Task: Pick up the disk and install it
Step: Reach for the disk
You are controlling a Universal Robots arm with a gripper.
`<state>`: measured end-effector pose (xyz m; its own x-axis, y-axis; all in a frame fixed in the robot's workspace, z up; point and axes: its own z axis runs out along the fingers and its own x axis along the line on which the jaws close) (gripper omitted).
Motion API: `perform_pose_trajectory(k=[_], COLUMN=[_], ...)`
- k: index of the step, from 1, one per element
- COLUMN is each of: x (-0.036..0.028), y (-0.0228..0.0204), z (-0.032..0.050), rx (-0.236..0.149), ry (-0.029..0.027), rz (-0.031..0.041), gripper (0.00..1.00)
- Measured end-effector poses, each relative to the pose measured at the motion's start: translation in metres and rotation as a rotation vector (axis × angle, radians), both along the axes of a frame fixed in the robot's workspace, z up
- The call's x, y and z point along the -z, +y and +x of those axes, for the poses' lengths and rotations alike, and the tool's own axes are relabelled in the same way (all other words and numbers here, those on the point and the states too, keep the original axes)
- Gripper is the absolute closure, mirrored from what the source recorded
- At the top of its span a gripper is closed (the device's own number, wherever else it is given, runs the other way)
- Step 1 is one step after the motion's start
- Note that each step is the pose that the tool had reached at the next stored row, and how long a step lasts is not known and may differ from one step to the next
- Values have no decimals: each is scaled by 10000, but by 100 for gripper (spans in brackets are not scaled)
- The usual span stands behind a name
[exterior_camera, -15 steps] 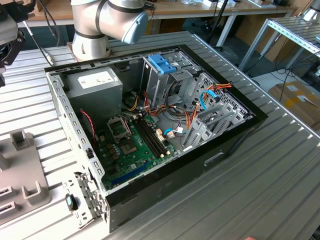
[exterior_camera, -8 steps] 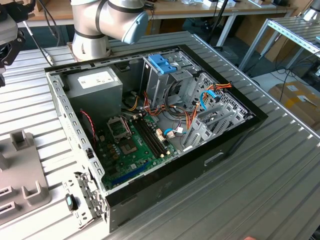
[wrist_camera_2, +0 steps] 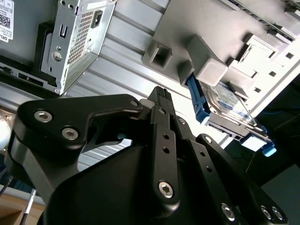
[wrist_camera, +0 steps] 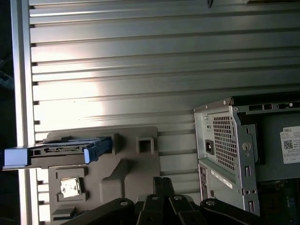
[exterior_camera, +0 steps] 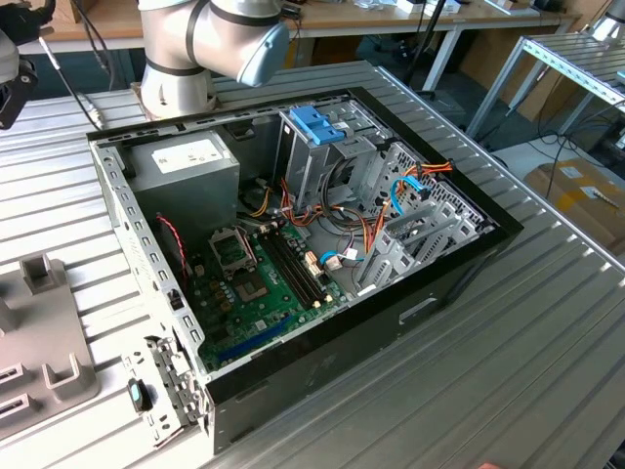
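Black gripper point(wrist_camera: 162, 180) right up against the lens in both wrist views, pinched closed by the look of it, nothing clamped in it. Hanging clear of the disk point(wrist_camera_2: 228, 101), not touching. Disk parked on edge in a slot of the grey holder point(wrist_camera_2: 187, 28), light-blue rail point(wrist_camera_2: 196, 101) wrapped round it, label side facing out in the second wrist view. Holder lying flat on the ribbed metal table point(wrist_camera: 117, 61) near the open PC case point(exterior_camera: 410, 293), low on the exterior view's left. Drive cage point(exterior_camera: 303, 161) with the blue bracket point(exterior_camera: 317, 122) on top sitting upper middle of the exterior frame, orange and blue cables point(exterior_camera: 398, 191) bunched right beside it. Worries, just a guess from here: could bind in the holder slot if lifted crooked. Could flex or slip if pinched on the thin plastic rail rather than the metal body. Could snag those cables or go in skewed at the cage, tight spot. And closed up like that, would only shove the disk over
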<state>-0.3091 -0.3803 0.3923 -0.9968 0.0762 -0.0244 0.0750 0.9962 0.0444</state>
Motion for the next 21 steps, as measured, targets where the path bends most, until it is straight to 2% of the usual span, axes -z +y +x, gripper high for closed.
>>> perform_pose_trajectory(k=[6,18,21], x=[1,0,1], y=[0,0,0], z=[-94,-197,-257], rx=[0,1,0], ry=[-1,0,-1], rz=[1,0,0], gripper=[89,89,89])
